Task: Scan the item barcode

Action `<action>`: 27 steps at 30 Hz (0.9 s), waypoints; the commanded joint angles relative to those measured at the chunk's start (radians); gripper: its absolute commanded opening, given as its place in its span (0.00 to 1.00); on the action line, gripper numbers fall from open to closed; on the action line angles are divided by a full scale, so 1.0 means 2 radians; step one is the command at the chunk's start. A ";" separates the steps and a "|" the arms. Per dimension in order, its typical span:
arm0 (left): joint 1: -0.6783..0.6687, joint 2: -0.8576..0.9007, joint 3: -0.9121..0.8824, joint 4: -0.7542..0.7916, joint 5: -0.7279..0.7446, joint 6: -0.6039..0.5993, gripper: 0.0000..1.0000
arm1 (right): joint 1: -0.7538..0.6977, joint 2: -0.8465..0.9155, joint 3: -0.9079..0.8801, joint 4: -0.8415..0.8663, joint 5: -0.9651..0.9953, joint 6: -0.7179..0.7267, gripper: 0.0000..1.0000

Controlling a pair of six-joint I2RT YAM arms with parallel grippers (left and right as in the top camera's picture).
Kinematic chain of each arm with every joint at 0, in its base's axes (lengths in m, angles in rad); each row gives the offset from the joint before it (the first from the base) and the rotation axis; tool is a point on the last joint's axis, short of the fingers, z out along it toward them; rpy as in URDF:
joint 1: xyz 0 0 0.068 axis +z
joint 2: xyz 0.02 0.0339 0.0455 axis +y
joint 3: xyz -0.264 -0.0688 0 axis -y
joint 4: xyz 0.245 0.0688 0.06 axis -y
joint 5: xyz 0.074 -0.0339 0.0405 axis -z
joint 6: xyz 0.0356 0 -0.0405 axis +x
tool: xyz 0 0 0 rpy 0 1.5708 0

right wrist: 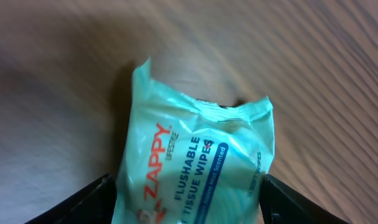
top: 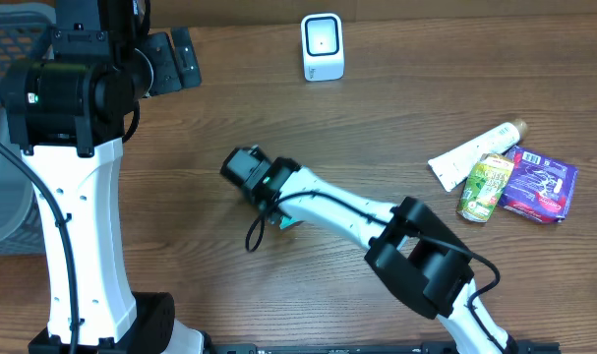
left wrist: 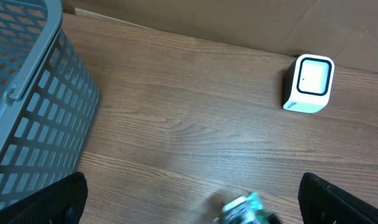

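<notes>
A teal pack of flushable tissue wipes (right wrist: 195, 162) fills the gap between my right gripper's (right wrist: 185, 200) fingers, which do not yet grip it. It stays sharp while the table behind blurs. From overhead only a teal corner of the pack (top: 287, 223) shows under the right wrist, at mid-table. The white barcode scanner (top: 323, 46) stands at the far edge, also seen as the scanner (left wrist: 308, 84) in the left wrist view. My left gripper (left wrist: 192, 205) hangs wide open and empty over the wood, back left, with the pack (left wrist: 248, 208) just below it in view.
A grey mesh basket (top: 3, 197) sits at the left edge, its wall (left wrist: 27, 93) close to the left gripper. At the right lie a white tube (top: 475, 152), a green can (top: 485, 187) and a purple packet (top: 539, 184).
</notes>
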 commanded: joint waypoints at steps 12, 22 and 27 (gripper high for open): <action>0.000 0.003 0.006 0.002 -0.006 -0.007 1.00 | 0.041 -0.018 0.007 -0.001 0.128 -0.007 0.75; 0.000 0.003 0.006 0.002 -0.006 -0.007 1.00 | 0.052 0.017 0.003 0.000 0.103 -0.005 0.65; 0.000 0.003 0.006 0.002 -0.006 -0.007 0.99 | 0.035 0.032 0.003 0.000 0.087 0.009 0.53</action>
